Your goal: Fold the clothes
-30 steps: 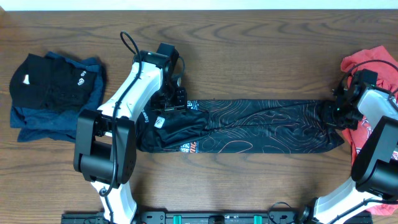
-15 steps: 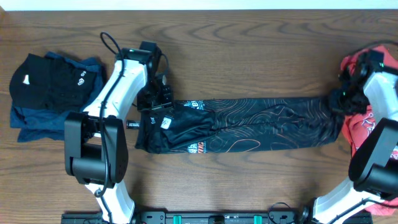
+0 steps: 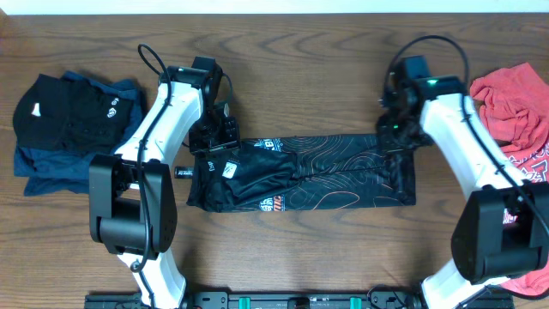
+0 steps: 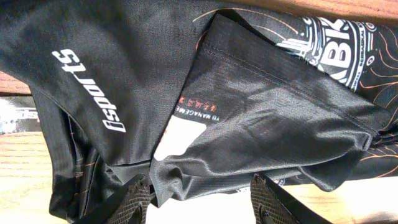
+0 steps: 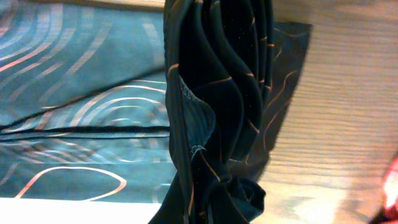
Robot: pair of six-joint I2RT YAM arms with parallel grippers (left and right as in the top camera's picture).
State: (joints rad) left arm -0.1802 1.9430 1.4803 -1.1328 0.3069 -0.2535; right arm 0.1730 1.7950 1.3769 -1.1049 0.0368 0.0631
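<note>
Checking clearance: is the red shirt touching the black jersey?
No, the red T-shirt lies right of the black jersey, bare table between them.

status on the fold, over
Left tool open over jersey left end. Right tool shut on bunched right end. Red shirt and dark pile off to the sides, nothing in the way.

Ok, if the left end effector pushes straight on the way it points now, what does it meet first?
The black jersey: its folded flap with the white label lies right ahead of the left end effector, whose jaws stand open. It looks close, though depth is hard to judge here.
</note>
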